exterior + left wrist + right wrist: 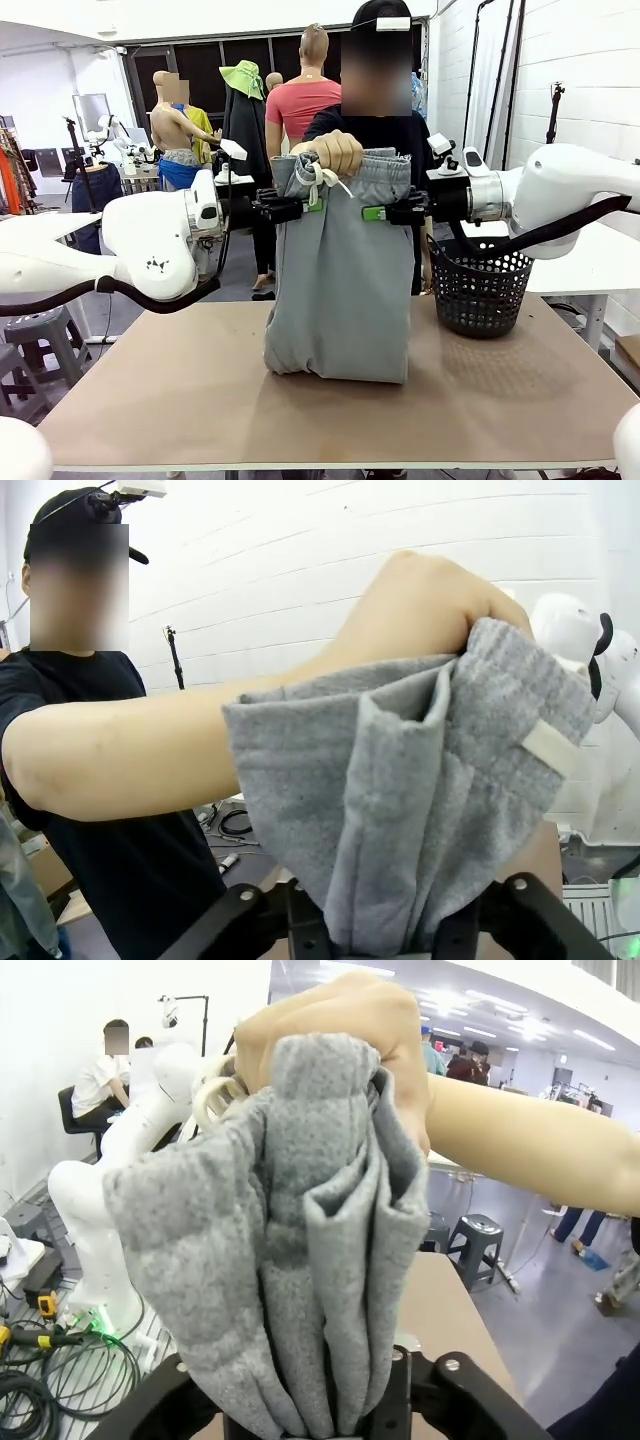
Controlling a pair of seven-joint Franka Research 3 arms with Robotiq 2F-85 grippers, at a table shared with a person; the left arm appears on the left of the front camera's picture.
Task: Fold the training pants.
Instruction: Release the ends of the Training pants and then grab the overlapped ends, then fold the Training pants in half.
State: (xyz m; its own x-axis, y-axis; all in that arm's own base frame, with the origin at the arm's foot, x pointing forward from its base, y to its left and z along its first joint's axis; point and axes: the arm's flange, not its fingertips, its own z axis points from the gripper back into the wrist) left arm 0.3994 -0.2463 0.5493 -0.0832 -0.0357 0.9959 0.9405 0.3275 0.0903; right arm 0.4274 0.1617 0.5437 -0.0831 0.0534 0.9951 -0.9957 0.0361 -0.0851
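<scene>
Table: flat brown top w/ a thin white front edge, runs across the lower half of the front view. Two things on it.

Grey pants: only the bottom end rests on the top, abt mid-table and a bit toward the far side. The fabric is nearly straight there; the rest hangs upright above it.

Black mesh basket: upright, just right of the pants, not touching them. It looks to stand at the far right corner, though its base is hard to place exactly.
</scene>
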